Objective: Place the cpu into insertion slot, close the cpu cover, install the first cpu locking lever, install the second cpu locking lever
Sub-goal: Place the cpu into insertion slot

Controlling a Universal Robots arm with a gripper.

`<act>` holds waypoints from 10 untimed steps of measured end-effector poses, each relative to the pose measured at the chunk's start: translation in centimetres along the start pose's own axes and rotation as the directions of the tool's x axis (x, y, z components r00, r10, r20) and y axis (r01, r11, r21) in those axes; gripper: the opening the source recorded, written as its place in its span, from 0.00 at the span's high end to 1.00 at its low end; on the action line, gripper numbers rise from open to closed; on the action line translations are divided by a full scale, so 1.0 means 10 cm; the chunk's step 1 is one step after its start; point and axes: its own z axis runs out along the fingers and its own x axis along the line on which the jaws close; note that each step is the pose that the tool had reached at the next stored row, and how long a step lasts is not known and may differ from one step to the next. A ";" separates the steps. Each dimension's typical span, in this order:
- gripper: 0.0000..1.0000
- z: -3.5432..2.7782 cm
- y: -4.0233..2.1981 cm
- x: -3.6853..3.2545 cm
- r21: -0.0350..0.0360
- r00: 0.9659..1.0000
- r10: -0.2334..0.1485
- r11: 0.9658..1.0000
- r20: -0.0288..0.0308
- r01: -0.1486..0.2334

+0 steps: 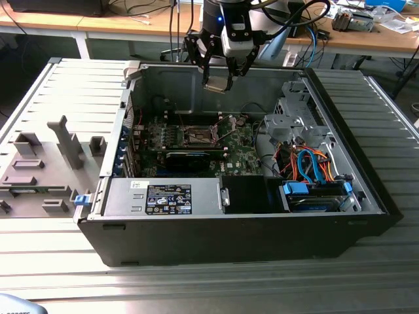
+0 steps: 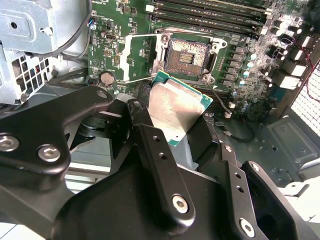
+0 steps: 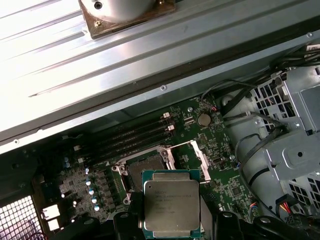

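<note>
Pale silver-grey metal faces both wrist cameras: the cpu [image 2: 177, 105] is clamped by its edges between the black fingers [image 2: 155, 150] of the hand [image 1: 219, 83], which is closed on it. In the second wrist view a finger link hides one corner of the chip. In the first wrist view the chip's edge nearest the hand shows between the fingers, at the bottom of the frame.

In the exterior view the hand hangs in the upper middle of the frame, over the far wall of the open computer case [image 1: 262, 239]. The chip there is only a small pale patch under the hand, hard to make out.

The insertion slot [image 2: 186, 56] lies on the green motherboard [image 1: 242, 154], at the middle of the case and well below the hand. Its dark centre is bare. In the first wrist view the held chip covers part of it. The cpu cover [image 2: 140, 57] stands swung open just beside the slot, its window showing the board behind. The case rests on a ribbed metal worktop [image 1: 196, 281], whose far edge shows behind the case.
</note>
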 end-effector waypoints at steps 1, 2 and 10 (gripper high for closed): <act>0.45 0.000 0.000 0.000 0.000 1.000 0.001 1.000 0.000 -0.001; 0.45 0.000 0.000 0.000 0.000 1.000 0.001 1.000 0.000 -0.001; 0.45 0.001 0.000 0.000 0.000 1.000 0.005 1.000 0.000 -0.005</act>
